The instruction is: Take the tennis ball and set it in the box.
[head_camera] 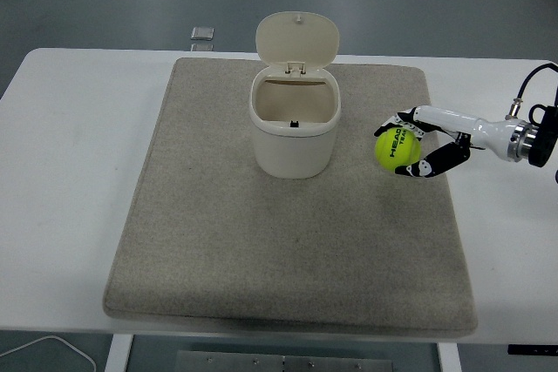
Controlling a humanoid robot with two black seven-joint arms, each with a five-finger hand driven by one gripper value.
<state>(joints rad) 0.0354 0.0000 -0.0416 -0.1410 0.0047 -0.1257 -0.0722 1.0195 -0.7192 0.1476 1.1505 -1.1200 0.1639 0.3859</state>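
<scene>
Right hand (418, 144) grips the tennis ball (398, 149), fingers wrapped around it for carrying; open-lidded box (294, 132) stands left, ready for it.

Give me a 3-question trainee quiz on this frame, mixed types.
1. True or false: the lid of the box stands open.
2. Which hand grasps the tennis ball? A) left B) right C) neither
3. Fill in: the box stands on a grey ____.

Key:
1. True, the lid is tipped up behind the opening.
2. B, the right hand is closed around the ball, right of the box.
3. mat.
</scene>
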